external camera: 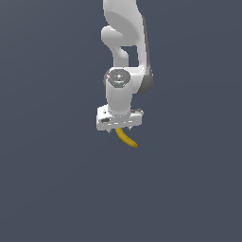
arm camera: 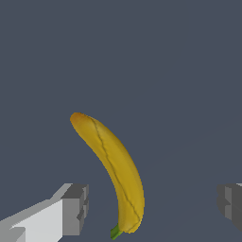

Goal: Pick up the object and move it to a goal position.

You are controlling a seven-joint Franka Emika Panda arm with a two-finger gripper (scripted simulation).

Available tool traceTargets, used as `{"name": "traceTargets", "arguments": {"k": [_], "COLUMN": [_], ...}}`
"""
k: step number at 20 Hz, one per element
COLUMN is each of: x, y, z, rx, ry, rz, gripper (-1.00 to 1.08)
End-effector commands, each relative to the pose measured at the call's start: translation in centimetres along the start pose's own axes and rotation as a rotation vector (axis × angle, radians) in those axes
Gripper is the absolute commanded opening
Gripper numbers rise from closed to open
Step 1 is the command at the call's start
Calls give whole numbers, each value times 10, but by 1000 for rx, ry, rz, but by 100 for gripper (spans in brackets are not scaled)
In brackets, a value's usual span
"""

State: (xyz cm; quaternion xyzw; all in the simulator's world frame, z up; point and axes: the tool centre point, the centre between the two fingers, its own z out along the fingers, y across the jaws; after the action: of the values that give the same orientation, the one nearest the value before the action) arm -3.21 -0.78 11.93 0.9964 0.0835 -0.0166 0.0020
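Banana (arm camera: 111, 168): you see it in the wrist view as a curved yellow fruit with a darker orange tip at one end and a small green stem at the other, a thin dark seam running along its length
Banana against the gripper: in the exterior view the banana (external camera: 126, 138) pokes out from just under the white gripper (external camera: 120, 126), curving away toward the exterior view's right, its orange tip farthest from the gripper
Gripper fingers: you find them spread wide, one grey pad (arm camera: 74, 209) on one side of the banana's stem end and the other pad (arm camera: 230, 204) well apart on the far side, neither touching the fruit
Gripper pose: it points straight down from the white arm (external camera: 125, 56), directly above the banana
Surface (external camera: 52, 179): plain dark grey-blue all around the banana; you cannot tell from the pictures how high the gripper hangs over it
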Motion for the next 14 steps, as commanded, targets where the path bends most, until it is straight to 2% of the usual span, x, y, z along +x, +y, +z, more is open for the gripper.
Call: {"name": "traceTargets", "arguments": {"k": [1,8,14], "x": [-6,-22,-29], "y": [-7,-23,-30], "z": [13,40,50], "rx": [-2,-4,-4], "ry": [7,24,32], "rz": [-70,-230,-296], "gripper": [100,100,100]}}
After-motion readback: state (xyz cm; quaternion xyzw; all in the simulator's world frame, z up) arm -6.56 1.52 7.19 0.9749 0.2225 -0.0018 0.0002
